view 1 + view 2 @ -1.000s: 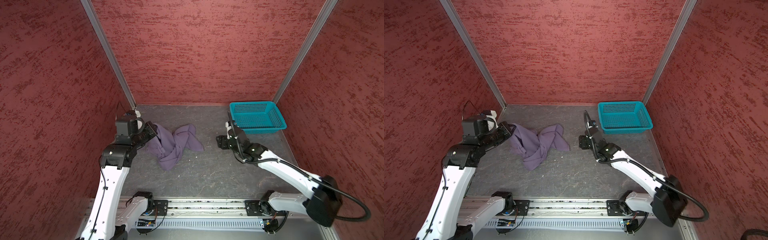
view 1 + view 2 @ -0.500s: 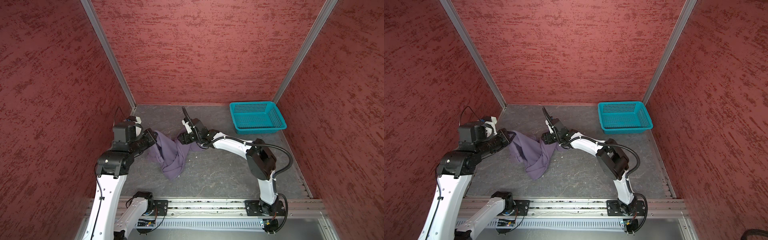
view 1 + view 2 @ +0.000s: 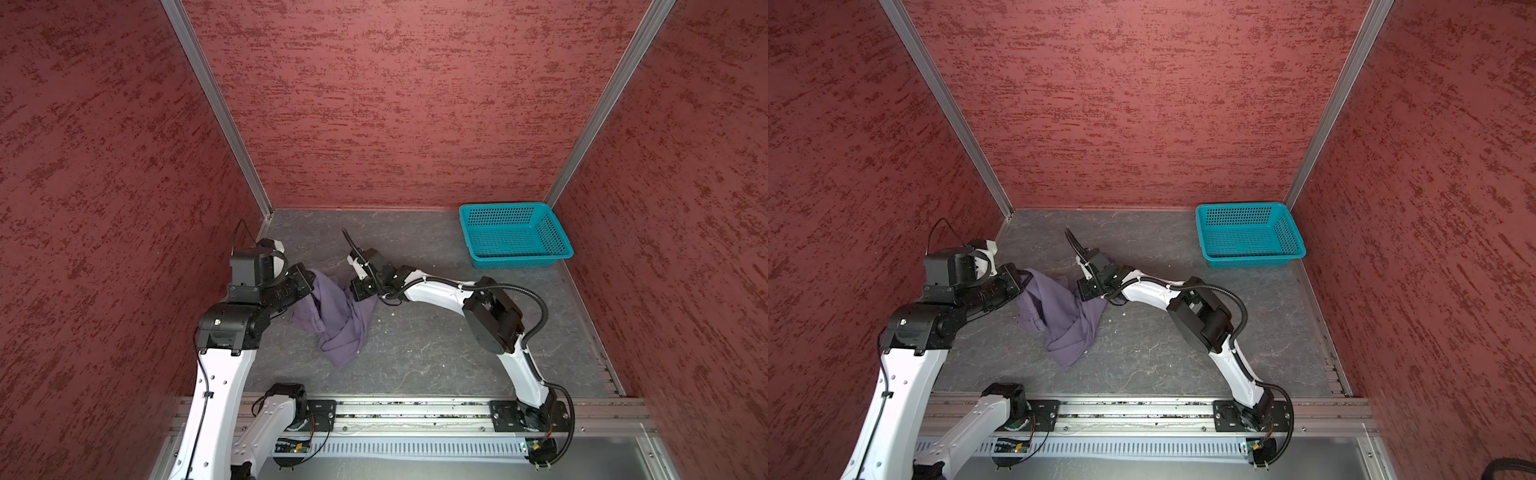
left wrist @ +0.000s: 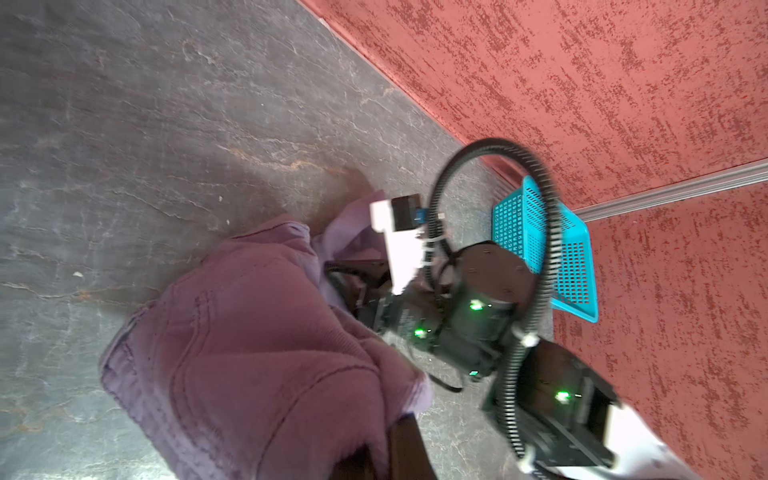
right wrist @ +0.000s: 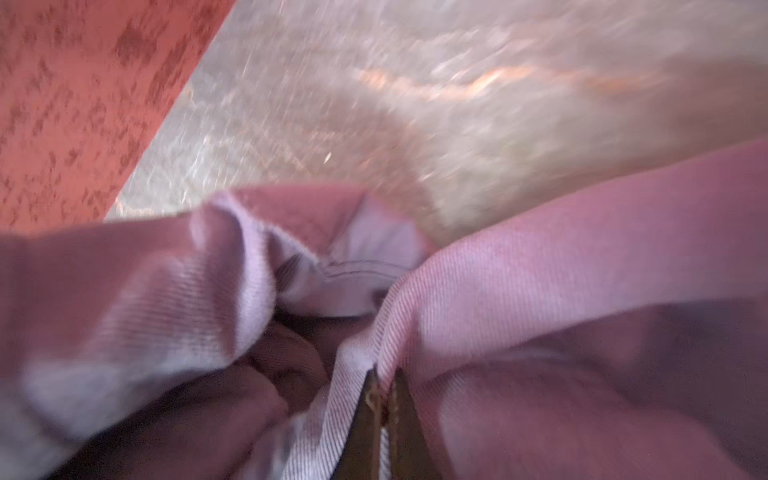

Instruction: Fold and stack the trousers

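The right gripper (image 5: 384, 409) is pinched shut on a thin fold of the lavender trousers (image 3: 341, 320); the left gripper (image 3: 308, 277) is clamped on their opposite upper edge.
The trousers are bunched on the grey tabletop (image 3: 436, 332) between the arms, well apart from the teal basket (image 3: 519, 262). To open them out well, both pinches are best drawn apart evenly and raised (the right hold looks thin, so a jerk could lose it). The left forearm is held high; the right arm is stretched across the middle, elbow raised, wrist dipped into the cloth.
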### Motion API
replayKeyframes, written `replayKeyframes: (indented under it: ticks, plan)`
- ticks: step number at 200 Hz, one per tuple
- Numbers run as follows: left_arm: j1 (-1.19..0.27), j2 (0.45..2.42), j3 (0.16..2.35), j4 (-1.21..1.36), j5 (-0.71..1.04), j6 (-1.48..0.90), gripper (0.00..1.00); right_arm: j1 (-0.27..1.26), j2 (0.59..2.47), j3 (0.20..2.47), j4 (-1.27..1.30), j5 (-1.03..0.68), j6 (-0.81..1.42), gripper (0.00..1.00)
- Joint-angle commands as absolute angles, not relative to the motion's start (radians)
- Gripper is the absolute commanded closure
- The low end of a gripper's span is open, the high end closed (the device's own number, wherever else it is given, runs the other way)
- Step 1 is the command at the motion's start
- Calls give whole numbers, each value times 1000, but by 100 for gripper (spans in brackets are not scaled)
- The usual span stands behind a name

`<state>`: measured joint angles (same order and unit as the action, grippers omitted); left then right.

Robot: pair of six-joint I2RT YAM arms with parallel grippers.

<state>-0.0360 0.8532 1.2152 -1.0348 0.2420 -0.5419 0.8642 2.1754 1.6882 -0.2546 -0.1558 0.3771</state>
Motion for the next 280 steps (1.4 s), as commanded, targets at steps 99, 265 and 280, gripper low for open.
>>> replayKeyframes:
  ticks: [99,265,280]
  plan:
    - [233,811,1104,-1005,443,-420,100,664,785,675,-438,453,707,45]
    - [267,889,1008,-925,564,-442,100,701,1473,945,-290,227,544,75]
    - [268,876,993,-932,564,-423,100,710,1542,950,-264,187,561,73]
